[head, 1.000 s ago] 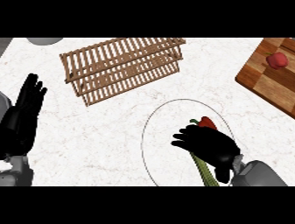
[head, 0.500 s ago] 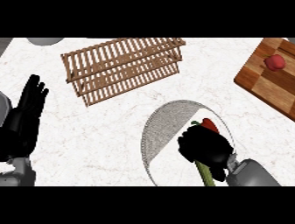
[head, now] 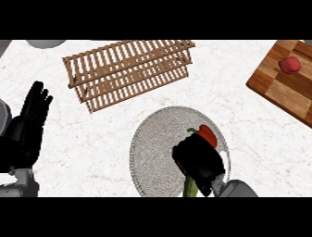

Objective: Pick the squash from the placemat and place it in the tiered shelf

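The right robot hand (head: 198, 163) sits over the round grey placemat (head: 155, 152) near the worktop's (head: 117, 139) near edge, fingers curled down round the squash (head: 206, 135), whose green part shows below the palm, while a separate red pepper lies past the fingertips; that grip looks meant for lifting it off the mat. The squash is on the mat's right half, so the pick seems in hand but no carry yet. The wooden tiered shelf (head: 127, 71) lies toward the far edge, tilted, well apart from the mat, with bare worktop between them for the move. The left robot hand (head: 32, 115) rests at the left edge, fingers straight, holding nothing. A chequered cutting board (head: 302, 88) with a small red fruit (head: 290, 65) fills the far right corner, clear of that path
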### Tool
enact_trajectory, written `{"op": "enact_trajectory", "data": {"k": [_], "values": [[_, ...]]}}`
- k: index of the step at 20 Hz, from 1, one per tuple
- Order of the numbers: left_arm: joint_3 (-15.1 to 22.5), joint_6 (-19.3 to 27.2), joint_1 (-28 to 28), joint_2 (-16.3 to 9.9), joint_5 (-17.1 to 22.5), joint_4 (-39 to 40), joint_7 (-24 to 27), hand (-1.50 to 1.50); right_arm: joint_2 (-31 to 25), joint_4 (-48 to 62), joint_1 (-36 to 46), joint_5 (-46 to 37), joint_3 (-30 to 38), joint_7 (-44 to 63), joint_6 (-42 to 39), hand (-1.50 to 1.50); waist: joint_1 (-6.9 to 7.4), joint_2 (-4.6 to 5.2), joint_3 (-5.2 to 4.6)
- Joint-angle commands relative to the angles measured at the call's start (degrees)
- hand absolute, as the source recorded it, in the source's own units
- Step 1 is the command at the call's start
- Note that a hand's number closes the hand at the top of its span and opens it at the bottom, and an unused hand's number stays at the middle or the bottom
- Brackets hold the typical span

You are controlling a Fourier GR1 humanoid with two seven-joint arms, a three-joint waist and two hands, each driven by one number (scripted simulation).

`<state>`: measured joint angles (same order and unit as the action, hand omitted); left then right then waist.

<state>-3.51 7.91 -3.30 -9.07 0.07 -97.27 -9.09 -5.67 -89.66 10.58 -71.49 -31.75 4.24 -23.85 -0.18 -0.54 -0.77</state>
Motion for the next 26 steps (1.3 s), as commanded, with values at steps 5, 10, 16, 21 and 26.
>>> {"op": "enact_trajectory", "data": {"k": [5,10,16,21,26], "values": [[0.0,0.0,-2.9,-0.3,0.1,0.1,-3.0,0.00,5.5,-9.2,3.2,19.3,-7.7,29.7,1.4,1.50,1.06,0.47,0.77],[1.4,-0.1,-1.1,0.7,-0.8,0.6,-1.0,0.00,5.6,-18.1,6.9,26.6,-11.3,41.6,18.0,1.50,1.92,0.27,0.77],[0.9,0.0,-2.3,0.3,-0.8,0.4,-2.0,0.00,5.7,-22.3,25.3,25.8,-8.4,62.1,21.9,1.50,1.62,0.24,0.65],[-1.6,-1.1,-2.3,-0.7,0.8,2.1,-0.3,0.00,5.6,-18.0,38.7,27.4,-3.5,69.8,19.5,1.50,1.19,0.37,0.66],[-0.2,0.5,-4.7,0.6,-0.9,2.6,-1.7,0.00,5.6,-11.0,43.4,27.3,0.7,67.0,22.9,1.50,0.80,0.49,0.72]]}}
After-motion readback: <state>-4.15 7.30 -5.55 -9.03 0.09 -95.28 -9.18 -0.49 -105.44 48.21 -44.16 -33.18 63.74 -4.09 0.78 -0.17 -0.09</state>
